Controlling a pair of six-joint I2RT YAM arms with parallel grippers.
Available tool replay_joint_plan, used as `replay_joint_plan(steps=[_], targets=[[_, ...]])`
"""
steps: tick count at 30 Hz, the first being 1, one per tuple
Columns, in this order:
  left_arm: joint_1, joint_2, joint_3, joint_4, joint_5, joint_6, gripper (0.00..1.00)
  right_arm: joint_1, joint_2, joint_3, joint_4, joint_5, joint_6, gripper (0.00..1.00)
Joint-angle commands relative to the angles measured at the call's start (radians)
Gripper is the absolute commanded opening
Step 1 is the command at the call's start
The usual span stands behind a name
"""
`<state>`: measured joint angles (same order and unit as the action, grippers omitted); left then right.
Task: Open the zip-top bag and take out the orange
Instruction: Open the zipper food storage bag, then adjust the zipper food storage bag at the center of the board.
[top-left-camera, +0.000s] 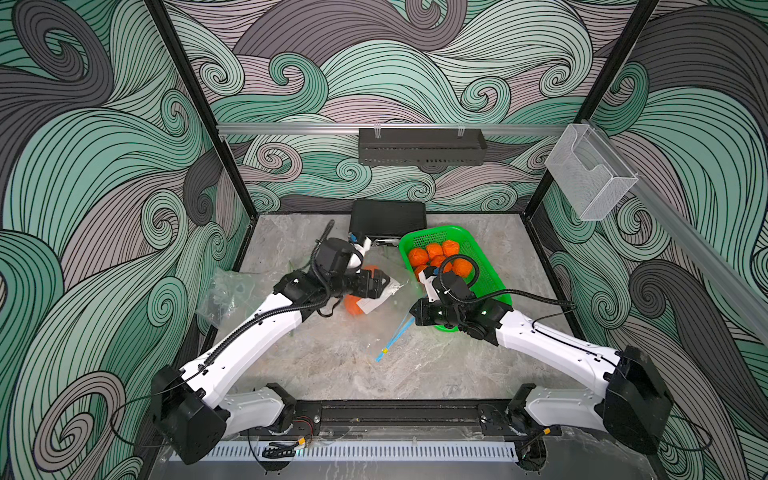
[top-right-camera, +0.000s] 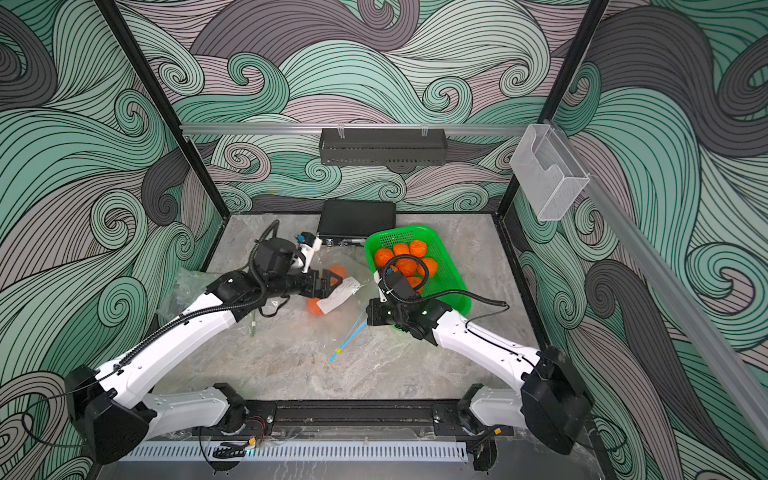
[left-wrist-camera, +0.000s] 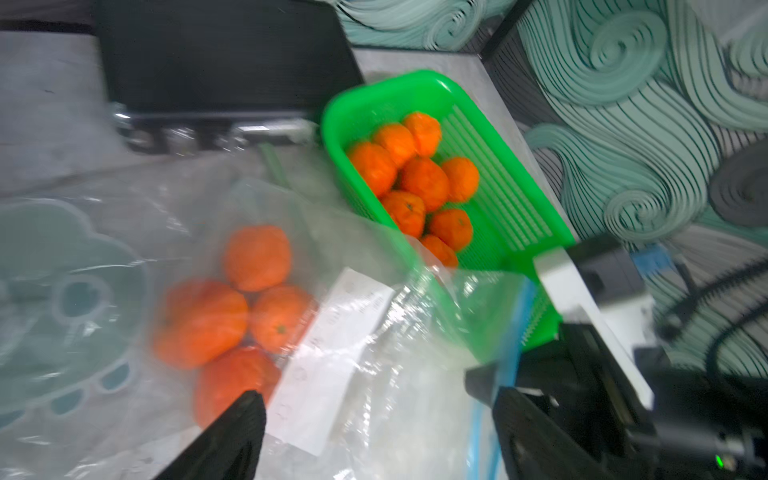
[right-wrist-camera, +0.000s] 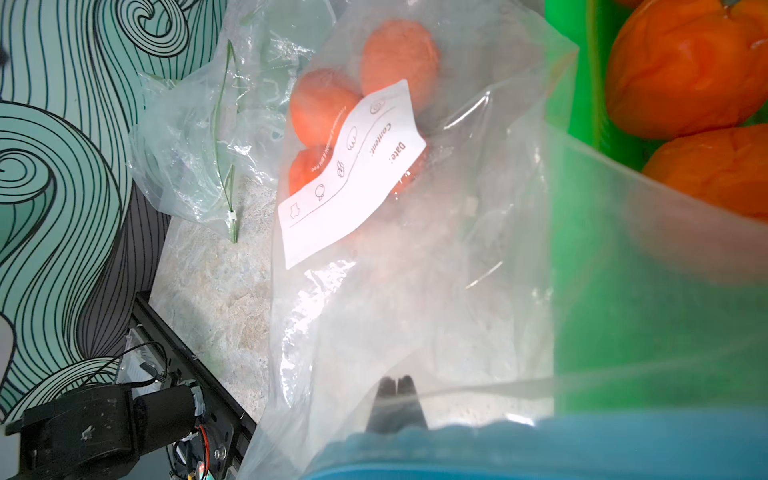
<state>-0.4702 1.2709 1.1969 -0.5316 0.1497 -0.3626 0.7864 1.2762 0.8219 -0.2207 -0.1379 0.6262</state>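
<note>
Your left arm reaches forward over the zip-top bag (right-wrist-camera: 415, 291), with the left claw (top-left-camera: 384, 284) spread wide above the oranges (left-wrist-camera: 199, 320) inside it. Your right arm angles inward, the right claw (right-wrist-camera: 397, 384) pinched on the bag's blue zip edge (top-left-camera: 395, 332), beside the green basket (top-left-camera: 490, 282) on the worktop (top-left-camera: 332, 374).

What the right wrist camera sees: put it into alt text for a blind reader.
The right gripper pinches the mouth of a clear zip-top bag holding oranges behind a white label. A green basket of loose oranges sits alongside.
</note>
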Motion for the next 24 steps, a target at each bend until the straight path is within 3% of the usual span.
replay_joint_plan(steps=[1, 7, 13, 18, 21, 24], targets=[[0.057, 0.123, 0.057, -0.083, -0.02, 0.081, 0.89, 0.003, -0.018, -0.01, 0.037, -0.019, -0.013, 0.06], [0.079, 0.38, 0.168, -0.076, -0.072, 0.285, 0.88, 0.004, -0.023, -0.018, 0.047, -0.046, -0.015, 0.06], [0.106, 0.581, 0.273, -0.063, -0.056, 0.304, 0.85, 0.004, -0.048, -0.035, 0.054, -0.066, -0.023, 0.06], [0.12, 0.674, 0.32, -0.059, 0.019, 0.284, 0.75, 0.004, -0.058, -0.057, 0.072, -0.081, -0.016, 0.06], [0.127, 0.668, 0.301, -0.023, 0.063, 0.26, 0.58, 0.006, -0.052, -0.077, 0.106, -0.102, -0.013, 0.06], [0.135, 0.661, 0.289, -0.018, 0.136, 0.232, 0.31, 0.011, -0.034, -0.083, 0.138, -0.122, -0.013, 0.06]])
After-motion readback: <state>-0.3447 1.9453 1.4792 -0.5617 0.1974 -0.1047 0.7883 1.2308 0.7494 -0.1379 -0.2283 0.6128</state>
